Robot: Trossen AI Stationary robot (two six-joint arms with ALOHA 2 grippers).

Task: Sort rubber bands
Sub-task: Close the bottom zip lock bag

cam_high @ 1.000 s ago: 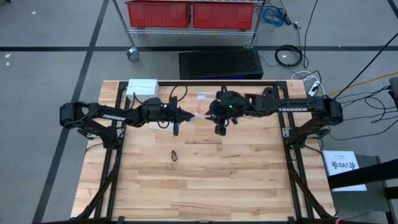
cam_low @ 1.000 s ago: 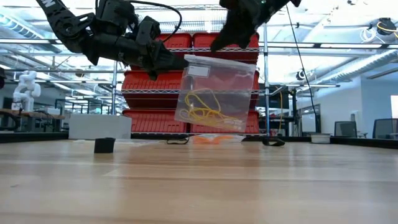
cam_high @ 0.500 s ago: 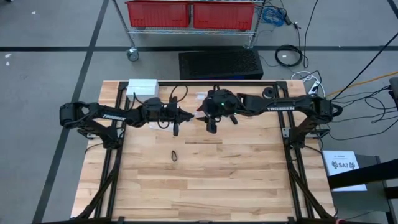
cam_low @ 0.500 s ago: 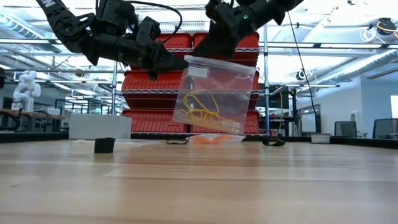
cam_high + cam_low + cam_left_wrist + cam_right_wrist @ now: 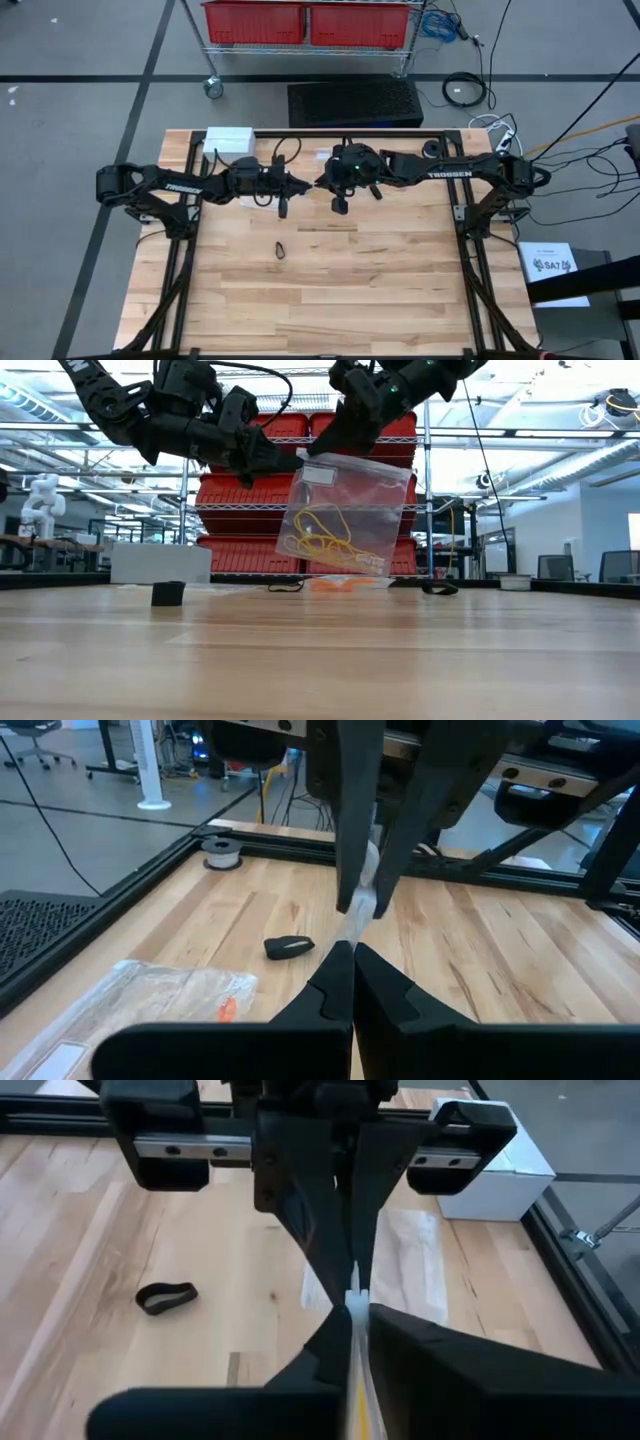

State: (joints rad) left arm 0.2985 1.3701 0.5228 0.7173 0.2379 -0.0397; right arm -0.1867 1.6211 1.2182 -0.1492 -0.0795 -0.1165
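Compared with a second ago, the right gripper (image 5: 318,452) has come in from the right of the high view and is now meeting the left gripper (image 5: 290,461) at the top edge of the clear plastic zip bag (image 5: 350,515), which is hanging above the wooden surface (image 5: 330,280) at upper centre of the low view. The left gripper is staying pinched shut on the bag's upper left corner; the right gripper is closing on the same top edge just beside it, and in the right wrist view its fingers are all but together with the thin plastic rim between them. Judgement: the arms are setting up to press the bag's zip seal closed. Inside the bag, tan-yellow rubber bands (image 5: 322,535) are lying as a loose tangle of thin loops. One black rubber band (image 5: 281,250) is lying flat on the surface below centre of the high view, still unsorted. A second clear bag holding orange bands (image 5: 165,995) is lying on the surface at lower left of the left wrist view.
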